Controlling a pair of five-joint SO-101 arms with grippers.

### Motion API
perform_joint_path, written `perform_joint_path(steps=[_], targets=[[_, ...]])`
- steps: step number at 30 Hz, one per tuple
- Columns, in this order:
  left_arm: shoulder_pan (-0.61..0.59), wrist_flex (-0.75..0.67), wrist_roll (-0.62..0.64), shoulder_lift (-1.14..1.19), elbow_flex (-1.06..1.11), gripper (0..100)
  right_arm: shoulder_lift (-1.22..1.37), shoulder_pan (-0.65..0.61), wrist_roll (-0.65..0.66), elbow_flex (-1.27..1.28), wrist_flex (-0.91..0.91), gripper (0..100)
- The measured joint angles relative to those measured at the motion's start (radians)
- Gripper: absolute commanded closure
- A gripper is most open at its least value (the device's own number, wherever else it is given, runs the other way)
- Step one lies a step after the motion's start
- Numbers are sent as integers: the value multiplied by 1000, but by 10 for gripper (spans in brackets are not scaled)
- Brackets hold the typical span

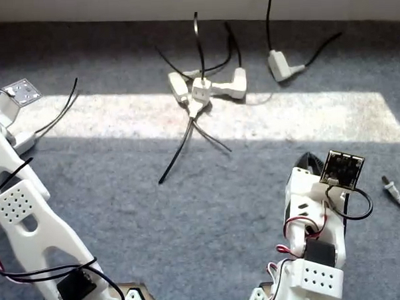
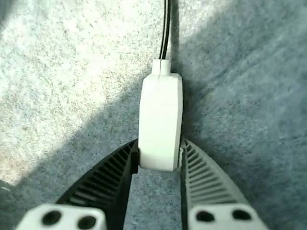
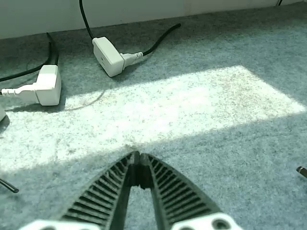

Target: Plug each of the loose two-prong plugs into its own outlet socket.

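Your left hand (image 2: 159, 152): fingers clamped on white plug (image 2: 160, 122), black cord (image 2: 166, 28) running off its far end, at left edge of grey surface (image 1: 190, 230). Your right hand (image 3: 140, 166): fingers together, nothing between them, near right. White outlet block (image 3: 109, 56) lies well beyond it, far right. Cluster of white blocks (image 1: 204, 89) lies far centre.

Connector (image 2: 160, 124) white, cord (image 2: 166, 28) blk, carpet (image 2: 249, 96) grey, arms (image 1: 30, 217) white.

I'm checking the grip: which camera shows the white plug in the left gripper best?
Left wrist view: the white plug sits close up, clamped in the left gripper. The high view catches a small part beside that arm.
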Motion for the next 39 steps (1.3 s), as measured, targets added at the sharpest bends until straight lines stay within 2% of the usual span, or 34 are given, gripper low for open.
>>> perform_joint_path(steps=[6,12,19,25,30,34,39], targets=[[31,5,0,0,0,990,0,0,0,0,0,992],[133,31,18,-9,0,991,0,0,0,0,0,992],[272,34,127,-123,0,991,0,0,0,0,0,992],[374,38,235,-308,44,993,0,0,0,0,0,992],[462,38,278,-559,298,993,0,0,0,0,0,992],[566,38,285,-855,655,993,0,0,0,0,0,992],[758,37,285,-1255,1132,993,0,0,0,0,0,992]])
